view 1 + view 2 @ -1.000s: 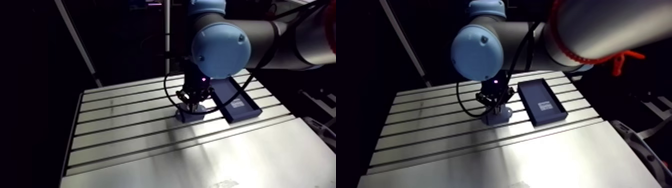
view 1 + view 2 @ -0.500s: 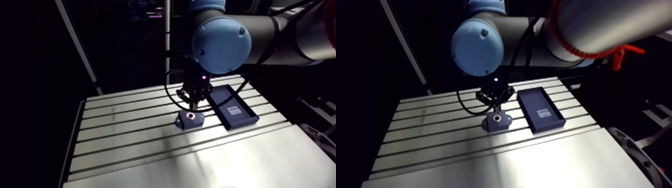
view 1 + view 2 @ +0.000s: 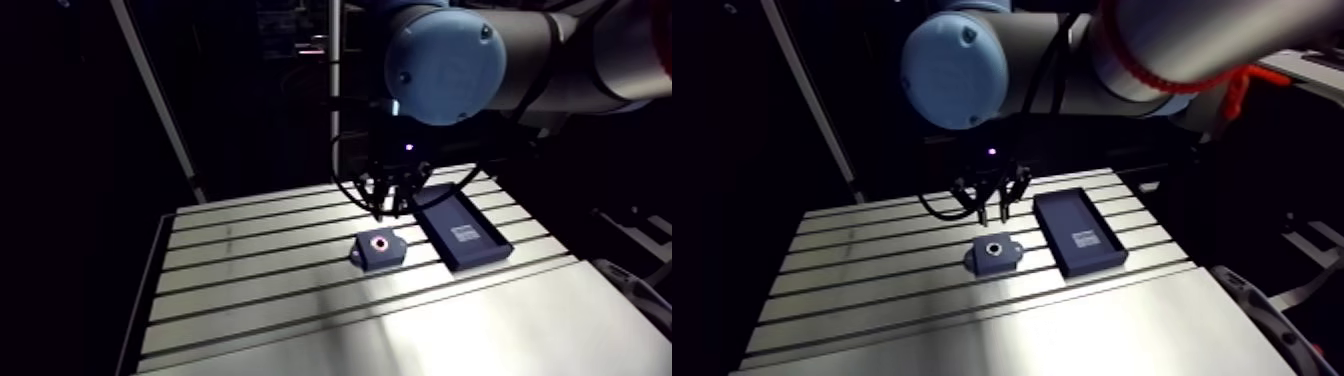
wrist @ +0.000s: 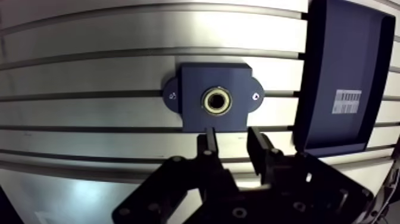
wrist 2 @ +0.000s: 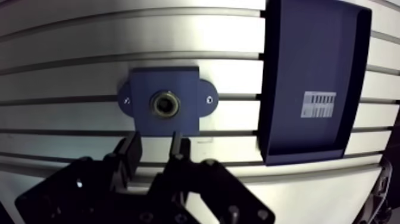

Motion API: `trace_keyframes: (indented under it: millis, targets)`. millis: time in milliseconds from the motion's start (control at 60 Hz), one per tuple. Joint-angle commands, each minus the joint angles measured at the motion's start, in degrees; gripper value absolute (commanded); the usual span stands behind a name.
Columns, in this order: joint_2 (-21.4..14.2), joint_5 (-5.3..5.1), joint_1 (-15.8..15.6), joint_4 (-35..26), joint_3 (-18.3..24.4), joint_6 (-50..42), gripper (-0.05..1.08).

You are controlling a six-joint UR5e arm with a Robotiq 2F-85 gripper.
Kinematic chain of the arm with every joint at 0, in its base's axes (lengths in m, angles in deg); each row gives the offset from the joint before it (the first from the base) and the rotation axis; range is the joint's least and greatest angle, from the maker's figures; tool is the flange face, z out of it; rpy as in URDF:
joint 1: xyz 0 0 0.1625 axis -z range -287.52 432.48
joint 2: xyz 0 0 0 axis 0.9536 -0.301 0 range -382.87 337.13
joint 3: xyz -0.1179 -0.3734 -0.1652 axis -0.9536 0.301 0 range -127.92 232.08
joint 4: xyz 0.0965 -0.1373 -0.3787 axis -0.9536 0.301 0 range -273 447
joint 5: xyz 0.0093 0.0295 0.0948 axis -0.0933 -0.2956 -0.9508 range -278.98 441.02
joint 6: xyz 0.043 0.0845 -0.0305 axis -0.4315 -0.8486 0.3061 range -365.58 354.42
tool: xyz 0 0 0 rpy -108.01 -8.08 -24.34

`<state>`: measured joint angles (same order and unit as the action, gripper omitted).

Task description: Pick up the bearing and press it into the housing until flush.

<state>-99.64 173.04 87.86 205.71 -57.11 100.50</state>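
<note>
The arm view looks down from high up, well back from the housing [image 3: 379, 250], taking in most of the table [image 3: 250, 290]. The wrist view looks almost straight down from close above the housing, past the gripper [image 4: 232, 132]. Both share the housing and the tray [image 4: 342, 71] beside it.

Slotted table [image 4: 89, 74] carries housing [image 4: 195, 116], dark tray [image 4: 345, 53] just beside

The arm [image 3: 445, 65] bends down over the far half of the table [image 3: 260, 310], with its last link pointing straight down. The tool [image 4: 233, 142] hangs clear above the surface, its two fingers [image 4: 209, 143] slightly parted and gripping nothing.
</note>
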Motion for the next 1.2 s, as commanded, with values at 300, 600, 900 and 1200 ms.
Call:
trace_keyframes:
  millis: [300, 600, 900, 1200]
  targets:
    - [-4.5, -0.23, -0.1, -15.4, 8.5, -2.1, 0.01]
    - [-6.6, -0.3, -0.1, -24.1, 15.1, -2.9, 0.01]
    - [-8.1, -0.57, -0.2, -28.6, 19.5, -2.9, 0.01]
    - [-8.7, -0.57, -1.7, -29.8, 20.9, -5.3, 0.01]
